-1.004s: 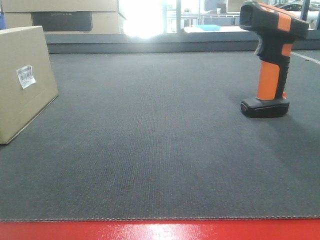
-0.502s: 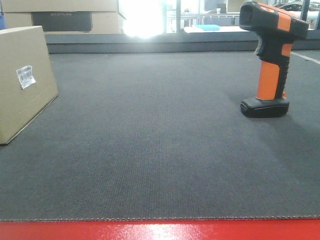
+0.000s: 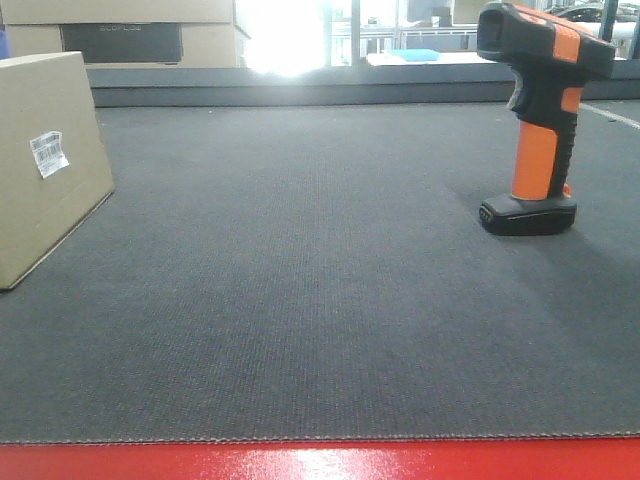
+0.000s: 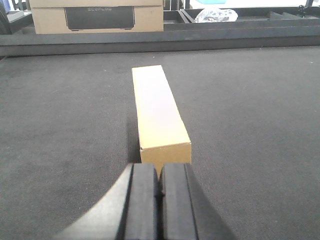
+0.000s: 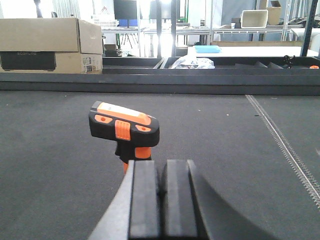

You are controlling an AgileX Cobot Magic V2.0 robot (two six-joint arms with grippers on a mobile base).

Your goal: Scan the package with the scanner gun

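Since the earlier frames, only a slight leftward shift of the view. The plain tan cardboard package [image 3: 45, 160] lies at the dark worktop's [image 3: 300, 280] left; the orange-and-black scanner gun [image 3: 540, 120] stands upright at right. Left fingers [image 4: 142, 200] and right fingers [image 5: 145, 200] press together, each aimed low and level toward its object.

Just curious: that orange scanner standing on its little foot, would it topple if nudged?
Probably. The scanner gun stands upright on a small flat foot with a bulky head on top, so likely top-heavy. It looks rigid, and the ribbed handle should resist slipping.
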